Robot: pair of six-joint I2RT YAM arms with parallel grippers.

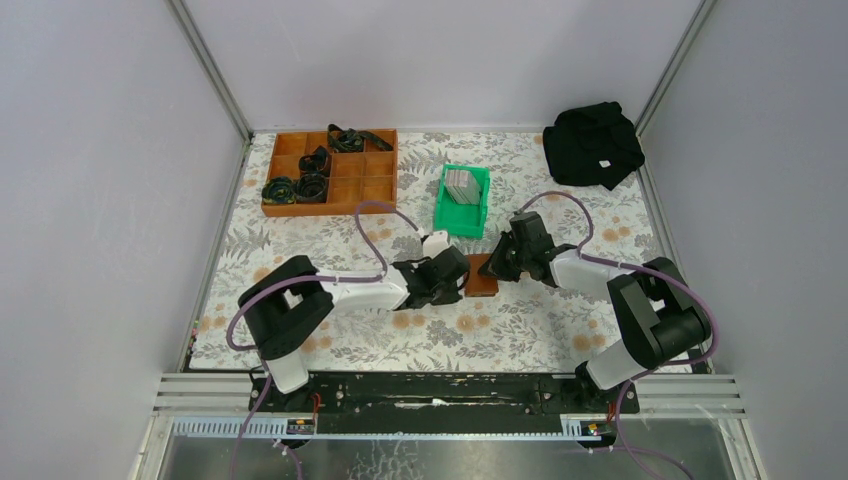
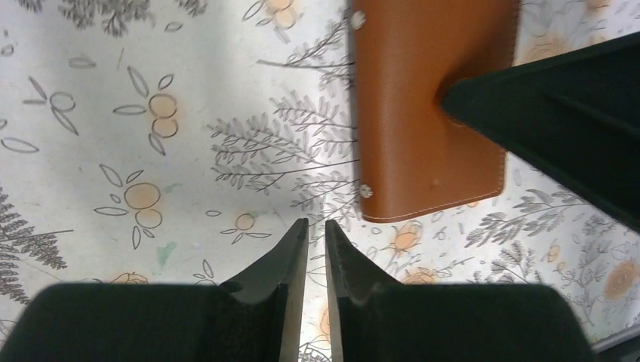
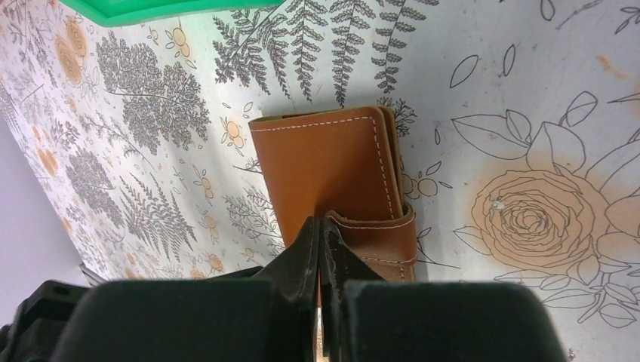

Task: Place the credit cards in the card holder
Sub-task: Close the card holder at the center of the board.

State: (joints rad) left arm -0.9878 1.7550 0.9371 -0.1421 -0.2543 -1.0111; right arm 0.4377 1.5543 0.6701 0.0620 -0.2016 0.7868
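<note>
Smooth tan leather, pale stitching on the card holder (image 3: 324, 170); glossy green plastic bin (image 1: 462, 222) upper centre; matt printed tablecloth (image 2: 75, 188).

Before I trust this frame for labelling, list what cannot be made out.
Card holder slots: closed in every view, only outer leather shows.
Right pincer contact with the tab: right wrist view, hidden under the pincer itself.
Credit cards count: top view, too small.
Green bin: right wrist view, cut by the top edge.
Wooden tray contents: top view, dark, too small.
</note>
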